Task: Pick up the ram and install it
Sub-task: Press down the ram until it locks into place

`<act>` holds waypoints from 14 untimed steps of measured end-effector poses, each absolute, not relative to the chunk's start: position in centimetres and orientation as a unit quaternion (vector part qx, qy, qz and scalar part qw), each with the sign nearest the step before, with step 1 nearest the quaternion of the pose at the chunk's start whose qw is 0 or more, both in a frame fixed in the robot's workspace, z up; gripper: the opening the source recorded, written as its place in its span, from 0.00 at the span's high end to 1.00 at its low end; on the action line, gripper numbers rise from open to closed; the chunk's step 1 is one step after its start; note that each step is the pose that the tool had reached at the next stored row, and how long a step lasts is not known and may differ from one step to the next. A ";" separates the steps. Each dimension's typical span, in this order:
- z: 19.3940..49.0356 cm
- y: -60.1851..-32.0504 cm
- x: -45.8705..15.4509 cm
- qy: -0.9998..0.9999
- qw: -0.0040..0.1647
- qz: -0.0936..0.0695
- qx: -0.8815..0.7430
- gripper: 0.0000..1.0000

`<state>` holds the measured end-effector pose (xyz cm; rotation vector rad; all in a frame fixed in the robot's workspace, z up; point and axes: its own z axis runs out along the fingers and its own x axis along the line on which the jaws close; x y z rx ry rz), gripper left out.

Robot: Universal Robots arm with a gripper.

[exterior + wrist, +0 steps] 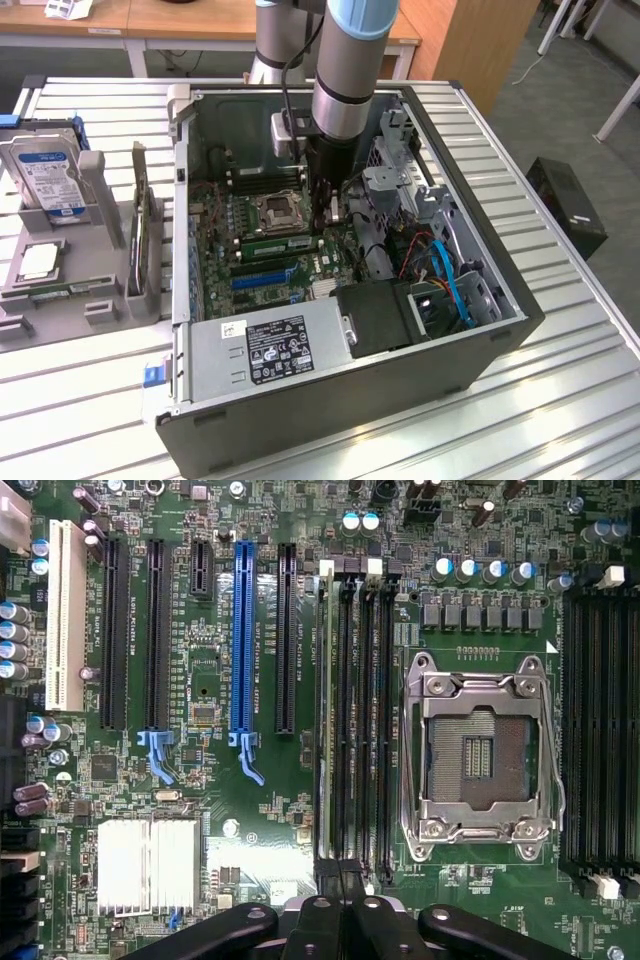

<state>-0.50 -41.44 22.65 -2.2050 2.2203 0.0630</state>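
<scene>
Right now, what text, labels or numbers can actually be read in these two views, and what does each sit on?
None reads clearly.
Power supply label: white print on black, too small to read.
White sticker beside it: illegible.
Hard drive label: blue and white, print blurred.
Motherboard silkscreen by the slots: white lettering, too fine to read.
Gripper, shut, carries no marking.

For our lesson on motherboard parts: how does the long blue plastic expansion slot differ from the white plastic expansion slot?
The long blue plastic expansion slot ends in a blue clip; the white plastic expansion slot shows none. The blue one sits between black slots; the white one is outermost in the row. Both are empty and run parallel.
</scene>
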 end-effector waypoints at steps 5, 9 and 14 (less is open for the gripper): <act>22.4 -41.5 -0.5 0.709 0.006 0.020 -0.704 0.89; 22.4 -41.5 -0.5 0.709 0.006 0.020 -0.704 0.89; 22.5 -41.5 -0.5 0.709 0.006 0.020 -0.704 0.89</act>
